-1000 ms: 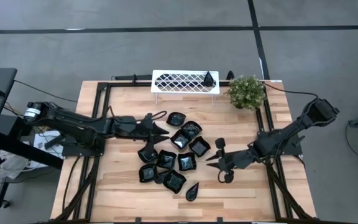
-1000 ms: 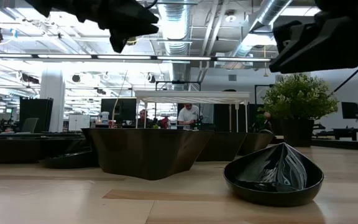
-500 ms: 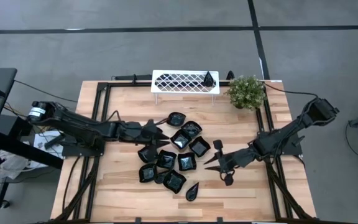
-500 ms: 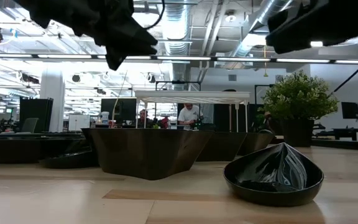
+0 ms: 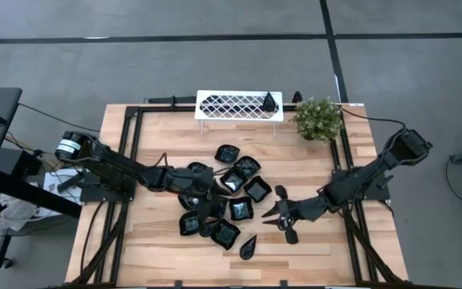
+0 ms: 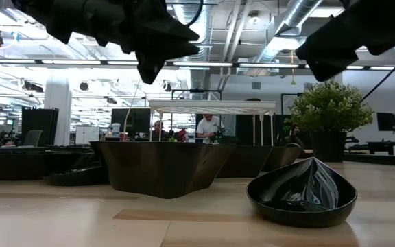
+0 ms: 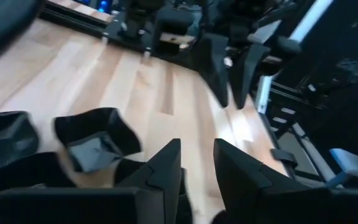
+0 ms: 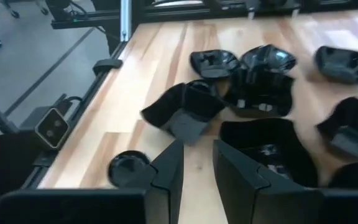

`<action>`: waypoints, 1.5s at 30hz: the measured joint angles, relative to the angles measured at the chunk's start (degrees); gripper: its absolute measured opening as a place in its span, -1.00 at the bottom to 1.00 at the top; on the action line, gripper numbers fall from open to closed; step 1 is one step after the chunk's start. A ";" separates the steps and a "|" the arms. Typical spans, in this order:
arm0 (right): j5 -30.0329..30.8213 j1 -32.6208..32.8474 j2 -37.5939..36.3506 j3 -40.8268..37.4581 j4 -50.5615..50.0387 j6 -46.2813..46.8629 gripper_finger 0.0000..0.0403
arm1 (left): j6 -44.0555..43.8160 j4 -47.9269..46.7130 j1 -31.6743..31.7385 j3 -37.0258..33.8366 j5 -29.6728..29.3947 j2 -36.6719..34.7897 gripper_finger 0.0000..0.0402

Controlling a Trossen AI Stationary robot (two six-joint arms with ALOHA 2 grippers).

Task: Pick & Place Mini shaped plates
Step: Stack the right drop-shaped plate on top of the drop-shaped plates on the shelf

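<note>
Several glossy black mini plates lie clustered mid-table, some leaning on each other. A teardrop plate rests apart near the front edge, and another sits on the white tray. My left gripper hovers over the left part of the cluster, fingers a little open with nothing between them. My right gripper hangs just right of the cluster, pointing at it, also slightly open and holding nothing. In the low view both grippers stay well above the plates.
A white lattice tray on legs stands at the far edge, with a green plant to its right. A black frame borders the wooden top. The teardrop plate lies on the wood beside my right fingers.
My left gripper has gone toward the table's front edge and down, from the cluster's far-left rim to above its plates. My right gripper has rolled about its own axis, staying near its place. The plates have not moved.
</note>
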 joint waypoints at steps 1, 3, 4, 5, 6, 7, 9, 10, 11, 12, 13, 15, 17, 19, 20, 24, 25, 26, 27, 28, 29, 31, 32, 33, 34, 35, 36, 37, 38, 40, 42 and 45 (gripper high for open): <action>0.42 0.45 1.30 0.02 1.36 0.77 -0.60 | -0.02 0.01 -0.50 0.34 -0.08 0.06 -0.52; 1.65 1.43 3.54 -0.02 3.92 1.88 -0.60 | -0.09 0.10 -1.47 0.72 -0.81 -0.08 -0.52; 2.34 1.83 4.58 0.00 5.55 2.41 -0.60 | -0.11 0.05 -1.91 0.76 -1.27 -0.30 -0.52; 2.89 2.16 5.48 0.00 6.69 2.85 -0.60 | -0.15 0.10 -2.28 0.76 -1.99 -0.40 -0.52; 3.17 2.43 6.28 0.00 7.89 3.29 -0.60 | -0.15 0.21 -2.75 0.78 -2.82 -0.40 -0.52; 3.40 2.60 6.82 0.00 8.74 3.82 -0.60 | -0.17 0.15 -3.23 0.78 -3.96 -0.40 -0.52; 3.79 3.32 7.92 0.00 9.79 5.22 -0.60 | -0.15 0.05 -4.09 0.78 -5.95 -0.40 -0.52; 4.11 3.89 8.40 0.00 9.81 5.89 -0.60 | -0.15 0.06 -4.43 0.78 -6.81 -0.40 -0.52; 4.25 4.48 8.66 0.00 9.96 6.57 -0.60 | -0.12 0.06 -4.70 0.78 -7.39 -0.40 -0.52; 4.37 5.17 8.89 0.00 10.25 7.03 -0.60 | 0.07 0.06 -4.80 0.78 -7.88 -0.40 -0.52; 4.39 5.85 9.44 0.03 11.06 7.38 -0.60 | 0.31 0.08 -4.92 0.78 -8.27 -0.40 -0.52; 4.37 7.42 10.17 0.19 12.16 7.45 -0.60 | 1.00 0.14 -4.97 0.78 -8.46 -0.40 -0.52; 4.35 8.82 10.54 0.73 12.41 7.41 -0.60 | 3.87 0.32 -4.97 0.78 -8.47 -0.40 -0.52; 4.33 10.11 11.25 1.27 12.61 7.43 -0.60 | 8.57 1.14 -5.03 0.78 -9.29 -0.40 -0.52; 4.54 10.65 11.46 1.46 12.57 7.43 -0.60 | 10.09 1.61 -5.26 0.78 -9.92 -0.40 -0.52; 6.59 12.76 12.69 2.52 12.54 7.45 -0.60 | 12.84 3.03 -6.46 0.55 -13.28 -0.41 -0.52; 7.31 13.29 13.01 2.82 12.58 7.45 -0.60 | 13.79 3.12 -6.82 0.52 -14.36 -0.42 -0.52; 7.48 13.71 13.44 3.04 12.51 7.46 -0.60 | 14.68 3.14 -7.08 0.52 -15.55 -0.42 -0.52; 7.54 13.91 14.06 3.36 12.36 7.50 -0.60 | 15.52 3.21 -7.37 0.52 -16.72 -0.42 -0.52; 7.52 14.09 14.75 3.87 12.39 7.79 -0.60 | 16.35 3.41 -7.59 0.52 -17.83 -0.42 -0.52; 7.52 14.13 15.28 4.33 12.50 8.24 -0.60 | 17.08 3.69 -7.69 0.50 -18.85 -0.42 -0.52; 7.50 14.13 16.37 4.93 12.35 8.81 -0.60 | 18.49 4.51 -7.65 0.49 -19.97 -0.42 -0.52; 7.52 14.12 16.98 5.27 12.35 8.85 -0.60 | 18.69 4.74 -7.57 0.49 -20.34 -0.44 -0.52; 7.52 14.11 17.36 5.66 12.37 8.92 -0.60 | 18.74 4.80 -7.42 0.49 -20.54 -0.44 -0.52; 7.53 14.11 17.73 5.99 12.39 8.95 -0.60 | 18.78 4.78 -7.22 0.49 -20.61 -0.44 -0.52; 7.47 14.11 18.03 6.32 12.28 8.96 -0.60 | 18.95 4.79 -7.09 0.49 -20.63 -0.44 -0.52; 7.49 14.11 18.20 6.66 12.19 8.96 -0.60 | 19.30 4.80 -7.04 0.49 -20.66 -0.44 -0.52; 7.35 14.11 18.37 7.12 12.10 8.96 -0.60 | 19.91 4.80 -7.04 0.49 -20.72 -0.44 -0.52; 7.33 14.11 18.50 7.55 11.67 8.94 -0.60 | 20.44 4.78 -7.06 0.49 -20.72 -0.44 -0.52; 7.28 14.11 18.50 8.21 10.91 8.72 -0.60 | 21.56 4.78 -7.10 0.49 -20.65 -0.44 -0.52; 7.26 14.11 18.50 8.89 10.38 8.55 -0.60 | 21.75 4.78 -7.09 0.49 -20.65 -0.44 -0.52; 7.28 14.11 18.50 9.94 8.88 8.52 -0.60 | 21.79 4.54 -7.06 0.49 -20.65 -0.44 -0.52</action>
